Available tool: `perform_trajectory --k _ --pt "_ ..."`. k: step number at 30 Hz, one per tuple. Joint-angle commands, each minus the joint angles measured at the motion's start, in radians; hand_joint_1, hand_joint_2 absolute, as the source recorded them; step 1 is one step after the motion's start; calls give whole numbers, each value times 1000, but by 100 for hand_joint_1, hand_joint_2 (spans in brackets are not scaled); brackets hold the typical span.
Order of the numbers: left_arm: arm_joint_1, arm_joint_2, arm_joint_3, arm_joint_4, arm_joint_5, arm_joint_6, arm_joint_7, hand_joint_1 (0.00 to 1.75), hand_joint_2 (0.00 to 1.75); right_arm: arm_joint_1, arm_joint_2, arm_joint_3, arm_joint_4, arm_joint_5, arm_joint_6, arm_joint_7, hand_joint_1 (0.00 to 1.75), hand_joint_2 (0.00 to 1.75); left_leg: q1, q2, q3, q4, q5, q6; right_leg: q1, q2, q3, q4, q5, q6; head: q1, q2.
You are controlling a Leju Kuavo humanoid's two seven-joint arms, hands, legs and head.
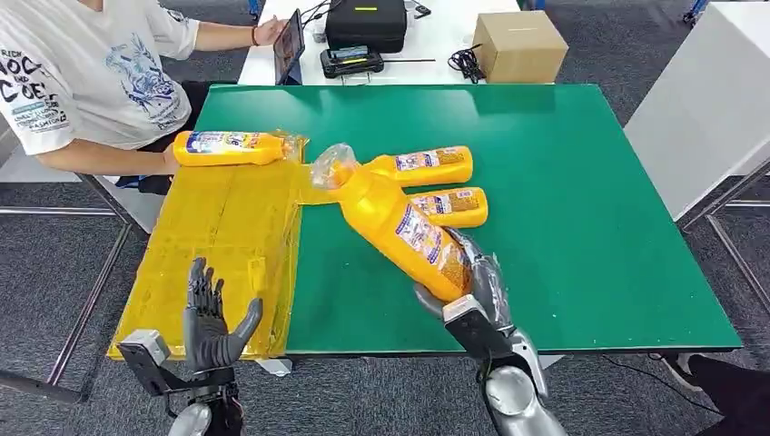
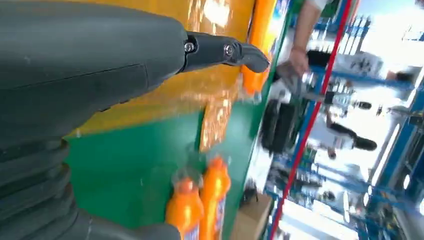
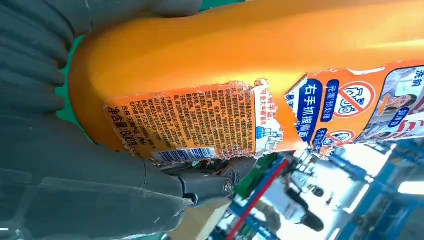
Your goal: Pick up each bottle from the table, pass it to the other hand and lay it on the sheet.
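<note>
The base of the held bottle [image 1: 404, 227] is hidden by the right hand [image 1: 477, 286], whose fingers [image 3: 200, 187] are clamped around it at lower centre. The left hand [image 1: 211, 322] is held empty, fingers apart, at lower left. One bottle [image 1: 231, 148] is laid on the yellow sheet [image 1: 218, 263]; two more [image 1: 427, 166] are seen on the green tabletop [image 1: 581, 209]. A seated person [image 1: 82, 73] is cut off at upper left.

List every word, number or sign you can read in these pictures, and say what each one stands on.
"右手抓握侧面": blue patch on the label of the held bottle in the right robot hand.
"800": net-content line beside the barcode on that bottle's back label.
No-entry signs: same label.
Back label's small print, the other bottles' labels and the person's shirt print: too small or blurred.
</note>
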Motion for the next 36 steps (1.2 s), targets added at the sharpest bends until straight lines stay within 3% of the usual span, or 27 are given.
perform_trajectory --k 1,9,15,20,36 --pt "-8 28 -67 -14 23 -31 22 0 175 16 40 -63 48 16 -24 -23 175 175 1 1 2 -1 -1 -1 1 0 2 -1 0 -1 0 0" --pt "-10 32 -71 -11 36 -49 26 0 175 11 44 -64 54 16 -24 -23 175 175 1 1 2 -1 -1 -1 1 1 2 -1 0 -1 0 0" --pt "-83 69 -124 64 60 -166 82 0 175 -28 113 -6 279 42 -43 -89 175 175 1 1 3 -1 -1 -2 2 1 3 -2 0 -2 0 0" --pt "-110 60 -131 133 104 -233 112 0 175 -86 149 75 413 71 -80 -117 175 175 2 4 5 -2 -1 -2 2 3 4 -2 1 -2 0 0" --pt "-106 64 -144 168 158 -286 147 0 175 -120 165 155 499 72 -87 -117 175 175 1 2 3 -1 -1 -2 1 1 3 -1 0 -2 0 0"
